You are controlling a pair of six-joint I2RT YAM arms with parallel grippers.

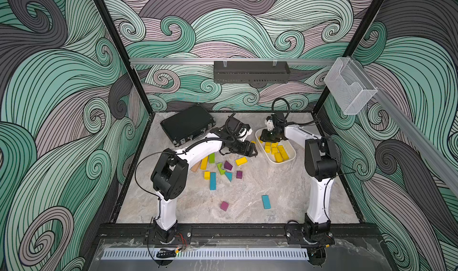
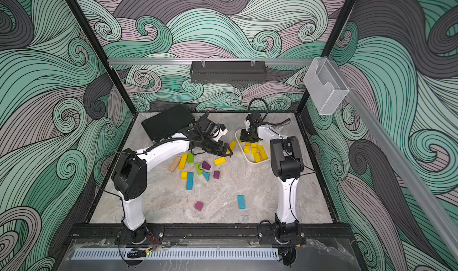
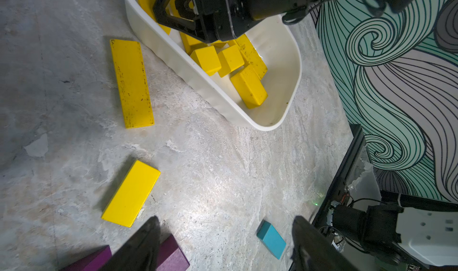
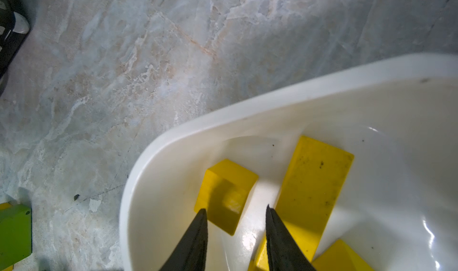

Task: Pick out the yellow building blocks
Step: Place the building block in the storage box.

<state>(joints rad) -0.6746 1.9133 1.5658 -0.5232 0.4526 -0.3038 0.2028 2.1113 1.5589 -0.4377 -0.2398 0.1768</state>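
Right gripper [image 4: 235, 211] fingertips stand slightly apart, empty, inside the white tray [image 4: 188, 130], just above yellow building blocks [image 4: 314, 183] lying there. Left gripper [image 3: 224, 223] parted, empty, over the table; loose yellow bar [image 3: 130, 193] just beside its fingertip.

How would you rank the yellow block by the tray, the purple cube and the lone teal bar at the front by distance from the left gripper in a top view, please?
From the left gripper:
1. Yellow block, just below the gripper, beside the white tray.
2. Purple cube, mid-table in the cluster.
3. Teal bar, alone toward the front.
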